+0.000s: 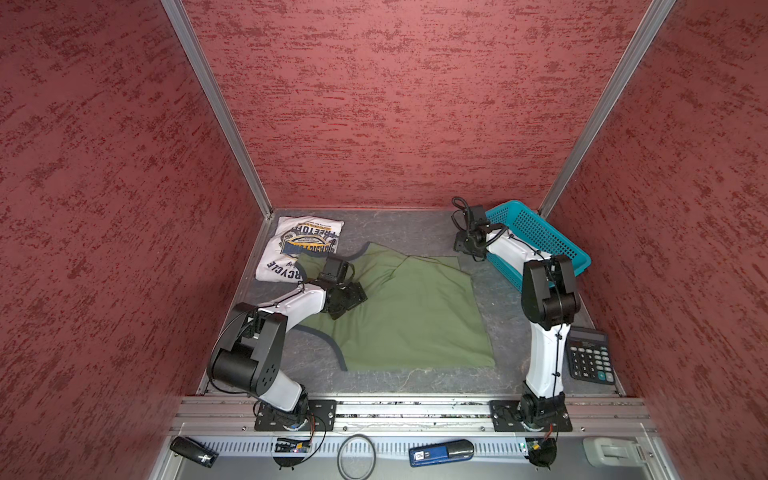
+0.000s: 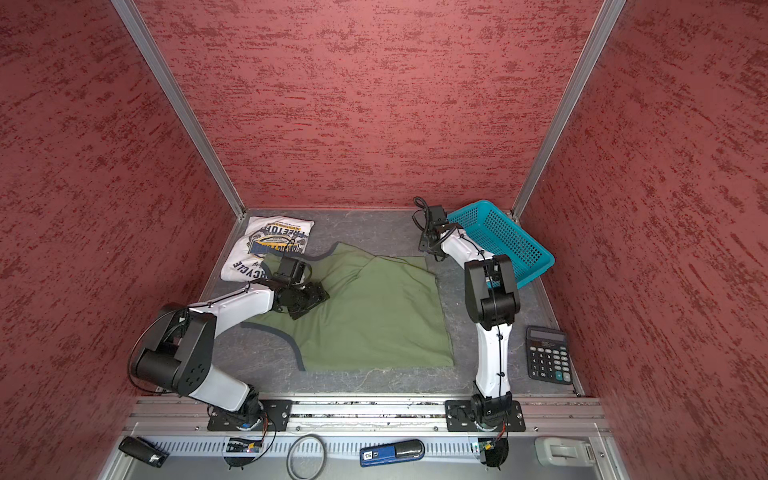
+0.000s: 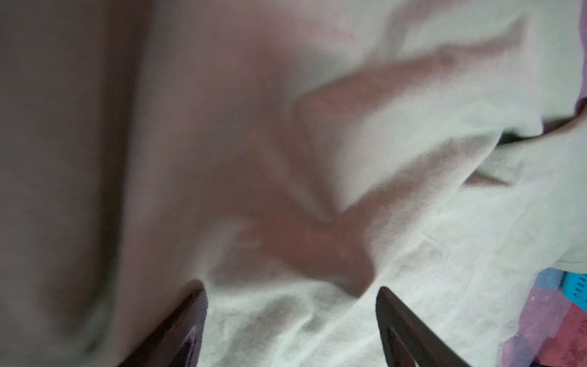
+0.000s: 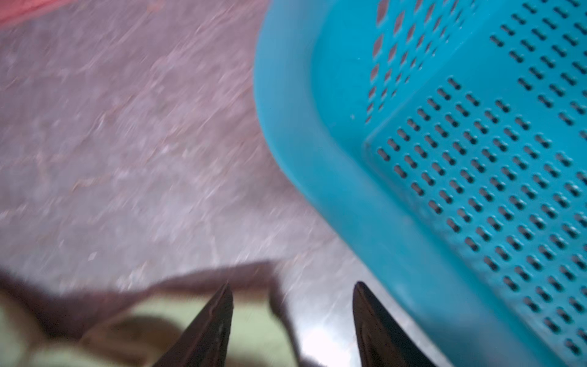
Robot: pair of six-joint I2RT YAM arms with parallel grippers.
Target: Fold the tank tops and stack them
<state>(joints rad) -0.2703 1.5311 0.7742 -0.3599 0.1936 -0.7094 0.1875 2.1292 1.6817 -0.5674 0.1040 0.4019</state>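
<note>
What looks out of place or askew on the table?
The olive green tank top lies rumpled, with a raised crease at its far side, and one shoulder overlaps the folded white tank top. The teal mesh basket sits at a skewed angle. A stray calculator lies front right.

The olive green cloth tank top is matt beneath the left gripper. The teal perforated plastic basket is smooth.
</note>
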